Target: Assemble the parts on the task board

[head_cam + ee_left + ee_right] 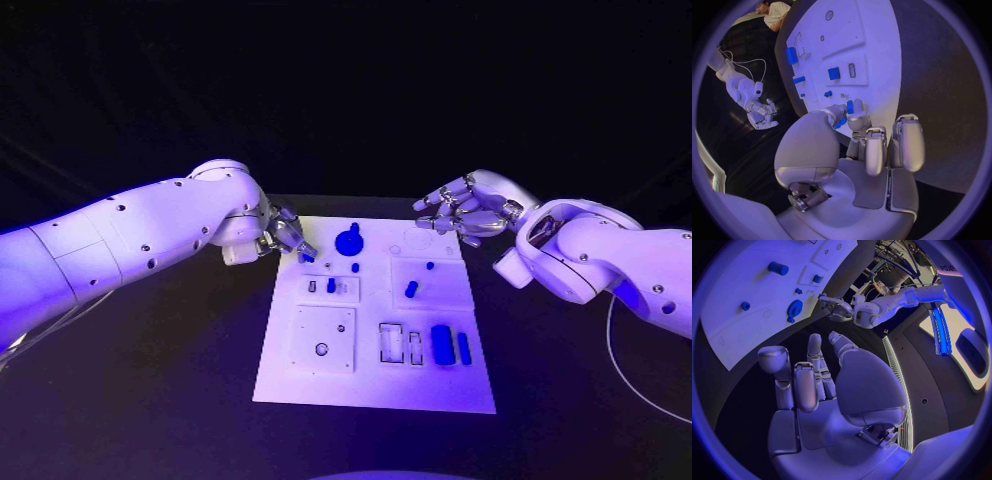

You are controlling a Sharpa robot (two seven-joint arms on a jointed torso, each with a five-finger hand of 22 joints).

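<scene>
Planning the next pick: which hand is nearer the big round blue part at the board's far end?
Left. The left hand sits just beside the big round blue part, fingertips at the task board edge; the right hand hovers farther off, past the far right corner.

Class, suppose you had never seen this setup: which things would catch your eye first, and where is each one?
First, the white task board lying in the middle of the black table, dotted with small blue parts. The largest blue part sits near its far edge. A silver robot hand flanks each far corner: the left robot hand beside that part, the right robot hand empty, fingers curled.
</scene>
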